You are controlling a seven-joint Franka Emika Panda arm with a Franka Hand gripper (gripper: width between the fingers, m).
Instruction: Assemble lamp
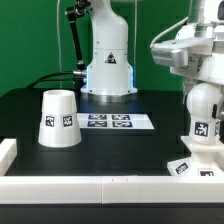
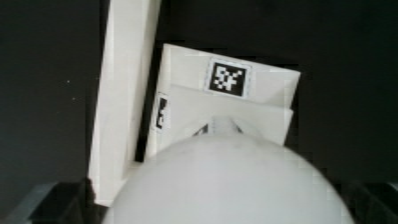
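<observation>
The white ball-headed bulb stands upright over the stepped square base at the exterior view's right, its tagged stem reaching down to the base. My gripper comes from above and is shut on the bulb's round head. In the wrist view the bulb head fills the space between the dark fingers, and the tagged base lies below it. The cone-shaped shade stands alone on the table at the exterior view's left, wide end down.
The marker board lies flat mid-table. The big white robot pedestal stands behind it. A low white wall runs along the front edge, right next to the base, and it also shows in the wrist view.
</observation>
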